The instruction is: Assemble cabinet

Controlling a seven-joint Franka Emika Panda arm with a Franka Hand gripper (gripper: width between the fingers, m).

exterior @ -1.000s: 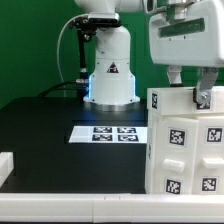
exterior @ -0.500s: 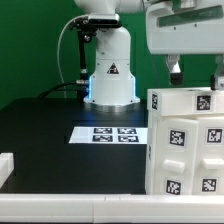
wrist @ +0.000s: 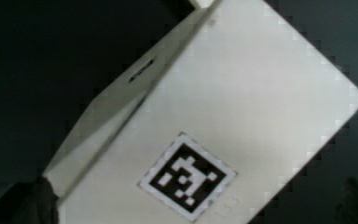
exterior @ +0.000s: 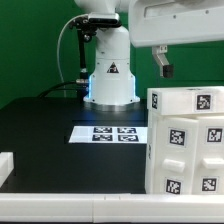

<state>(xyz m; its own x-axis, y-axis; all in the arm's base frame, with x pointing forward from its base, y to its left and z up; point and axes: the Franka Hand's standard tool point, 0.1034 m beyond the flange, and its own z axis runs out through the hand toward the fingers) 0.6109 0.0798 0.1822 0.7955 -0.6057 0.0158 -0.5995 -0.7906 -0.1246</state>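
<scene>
While the arm hangs above the cabinet (exterior: pixel 186 140), its fingers (exterior: pixel 165 64) clear of it, they are wide apart. One cabinet, tabletop (exterior: pixel 50 130), exterior view's right; one marker board (exterior: pixel 109 133).

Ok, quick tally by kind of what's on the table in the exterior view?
White cabinet box: 1
Marker board: 1
White piece at the exterior view's left edge, cut off: 1
Total: 3
</scene>
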